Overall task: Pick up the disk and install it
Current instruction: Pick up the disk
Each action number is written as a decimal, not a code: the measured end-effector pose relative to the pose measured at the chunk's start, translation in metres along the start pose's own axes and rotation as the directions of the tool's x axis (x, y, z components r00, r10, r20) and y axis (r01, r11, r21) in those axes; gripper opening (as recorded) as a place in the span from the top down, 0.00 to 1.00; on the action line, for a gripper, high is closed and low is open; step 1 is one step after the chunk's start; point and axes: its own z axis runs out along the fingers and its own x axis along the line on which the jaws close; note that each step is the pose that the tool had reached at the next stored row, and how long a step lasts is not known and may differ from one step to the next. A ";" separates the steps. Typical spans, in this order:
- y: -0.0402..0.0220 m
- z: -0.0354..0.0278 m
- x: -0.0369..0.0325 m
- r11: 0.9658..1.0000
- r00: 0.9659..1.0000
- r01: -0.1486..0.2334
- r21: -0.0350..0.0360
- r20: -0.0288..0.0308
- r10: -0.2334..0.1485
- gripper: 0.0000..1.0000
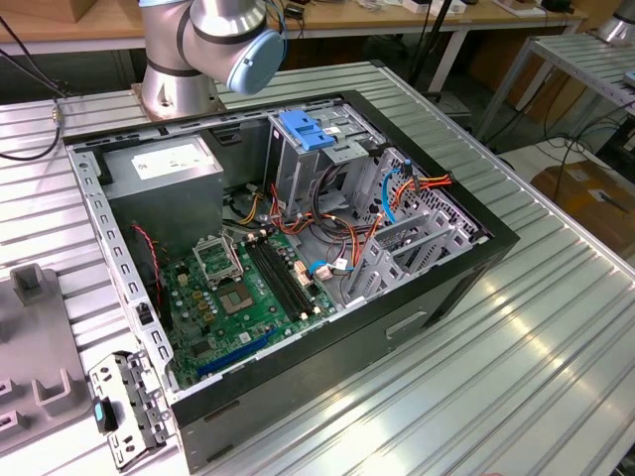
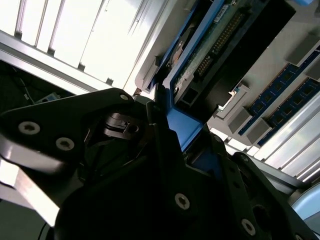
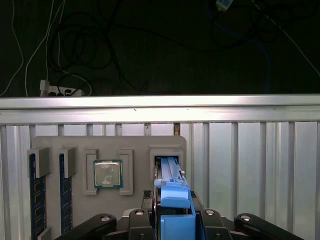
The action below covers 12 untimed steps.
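Right up close in both wrist views, the hand [image 3: 175, 216] [image 2: 172, 125] is clamped narrow, its black fingers [image 2: 159, 112] pressed on the blue bracket [image 3: 176, 200] of the disk [image 3: 169, 172] [image 2: 210, 45]. The disk stands on edge, circuit-board side showing in the second wrist view. Its far end sits at the slot of the grey holder tray [image 3: 135, 145]; whether it has lifted clear, I cannot tell.

Just beside that slot, a processor chip [image 3: 108, 174] lies in its pocket, and beyond that two memory sticks [image 3: 33, 195] stand in theirs. The tray rests on the ribbed metal table [image 3: 250, 165].

Further off, in the exterior view, the open computer case [image 1: 327, 367] lies on the table, with the motherboard [image 1: 248, 297], the power-supply box [image 1: 164, 169] and the blue-topped drive cage [image 1: 303, 129] inside. The arm [image 1: 208, 40] rises behind it.
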 end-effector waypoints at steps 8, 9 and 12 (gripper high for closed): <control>0.0000 0.0000 0.0000 1.000 1.000 0.000 0.000 -0.001 0.000 0.63; 0.0000 0.0000 0.0000 1.000 1.000 0.000 0.000 -0.001 0.000 0.63; 0.0000 0.0000 0.0000 1.000 1.000 0.000 0.000 -0.001 0.000 0.63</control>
